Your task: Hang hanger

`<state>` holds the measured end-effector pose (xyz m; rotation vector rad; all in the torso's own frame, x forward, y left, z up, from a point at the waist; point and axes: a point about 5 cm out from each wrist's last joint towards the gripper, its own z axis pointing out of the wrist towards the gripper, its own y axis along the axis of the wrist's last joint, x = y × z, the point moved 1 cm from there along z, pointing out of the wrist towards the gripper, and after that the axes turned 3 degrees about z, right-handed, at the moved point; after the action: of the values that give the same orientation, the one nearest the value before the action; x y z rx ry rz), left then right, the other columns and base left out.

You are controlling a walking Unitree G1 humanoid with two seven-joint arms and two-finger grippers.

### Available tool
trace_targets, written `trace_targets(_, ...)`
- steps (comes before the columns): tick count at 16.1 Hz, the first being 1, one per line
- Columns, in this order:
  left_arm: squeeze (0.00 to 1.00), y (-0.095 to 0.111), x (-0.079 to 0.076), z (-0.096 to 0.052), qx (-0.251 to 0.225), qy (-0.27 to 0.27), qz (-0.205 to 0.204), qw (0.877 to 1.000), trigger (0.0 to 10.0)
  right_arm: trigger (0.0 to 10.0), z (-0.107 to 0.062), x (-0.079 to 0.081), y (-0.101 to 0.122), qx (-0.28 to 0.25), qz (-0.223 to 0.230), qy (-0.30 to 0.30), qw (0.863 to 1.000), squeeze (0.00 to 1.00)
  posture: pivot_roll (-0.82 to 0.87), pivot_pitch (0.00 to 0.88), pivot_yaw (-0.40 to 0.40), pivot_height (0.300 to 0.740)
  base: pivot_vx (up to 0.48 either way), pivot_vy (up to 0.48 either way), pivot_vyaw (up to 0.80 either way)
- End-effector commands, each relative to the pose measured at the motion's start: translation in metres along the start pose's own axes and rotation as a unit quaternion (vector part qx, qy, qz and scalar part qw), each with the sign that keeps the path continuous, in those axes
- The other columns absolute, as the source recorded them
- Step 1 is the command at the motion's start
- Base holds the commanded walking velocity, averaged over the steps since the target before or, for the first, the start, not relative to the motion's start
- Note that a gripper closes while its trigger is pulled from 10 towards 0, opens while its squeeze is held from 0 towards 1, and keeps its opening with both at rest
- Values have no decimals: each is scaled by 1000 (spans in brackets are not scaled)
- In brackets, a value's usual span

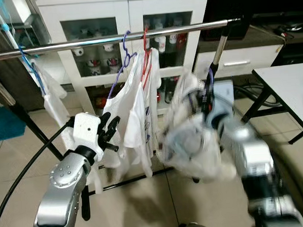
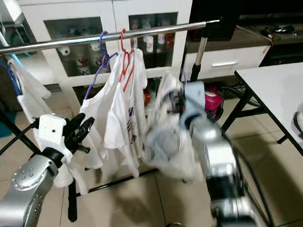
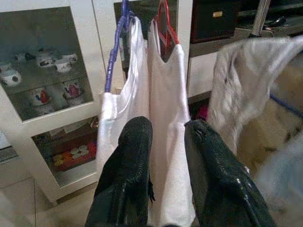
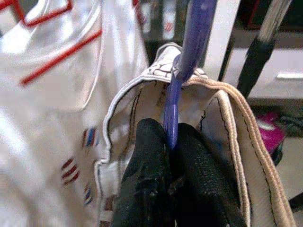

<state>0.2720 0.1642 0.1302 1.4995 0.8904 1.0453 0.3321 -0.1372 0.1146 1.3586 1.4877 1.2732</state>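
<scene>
The blue hanger [image 4: 177,101], with a white garment [image 1: 193,142] draped on it, is pinched by its stem in the right gripper [image 4: 170,142], whose fingers [image 4: 149,156] are pressed together on the plastic. It sits below the chrome rail [image 1: 187,28], towards the rail's right end, blurred with motion and not yet hooked on. Further left on the rail a purple hanger [image 1: 125,46] and a red hanger [image 1: 146,42] each carry a white shirt, and a blue one hangs near the rail's left end. The left gripper [image 3: 163,142] hovers by those shirts, fingers parted with nothing between them. Behind stands a white glass-fronted cabinet [image 1: 125,8]. Judging by this, the carry-up step is in hand; next the hook must rise above the rail in the free stretch right of the red hanger, then drop over it before the fingers let go
</scene>
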Motion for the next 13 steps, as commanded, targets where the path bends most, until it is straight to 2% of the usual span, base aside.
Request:
trace_targets(1, 0, 1, -5, 3, 2, -7, 4, 1000, 10000, 10000, -2, 4, 21, -53, -5, 8, 999, 0, -8, 0, -10, 740, 0, -480, 800)
trace_targets(3, 0, 1, -7, 5, 3, -7, 7, 1000, 10000, 10000, -4, 4, 21, -56, 2, 5, 998, 0, -11, 0, -6, 740, 0, -480, 800)
trace_targets(4, 0, 2, -7, 5, 2, -9, 3, 1000, 10000, 10000, -6, 6, 23, -64, 4, 11, 998, 0, -11, 0, -4, 740, 0, -311, 0)
trace_targets(7, 0, 0, -5, 4, 12, -4, 6, 1000, 10000, 10000, -8, 9, 22, -63, 15, 12, 998, 0, -7, 0, -8, 740, 0, 0, 0)
trace_targets(9, 0, 0, -7, 4, 6, -21, 15, 1000, 10000, 10000, -7, 11, 24, -64, 18, 9, 998, 0, -4, 0, -12, 740, 0, 0, 0)
trace_targets(13, 0, 2, -6, 3, -2, -22, 9, 1000, 10000, 10000, -7, 16, 29, -79, 19, 17, 997, 0, -1, 0, -13, 740, 356, 0, 0)
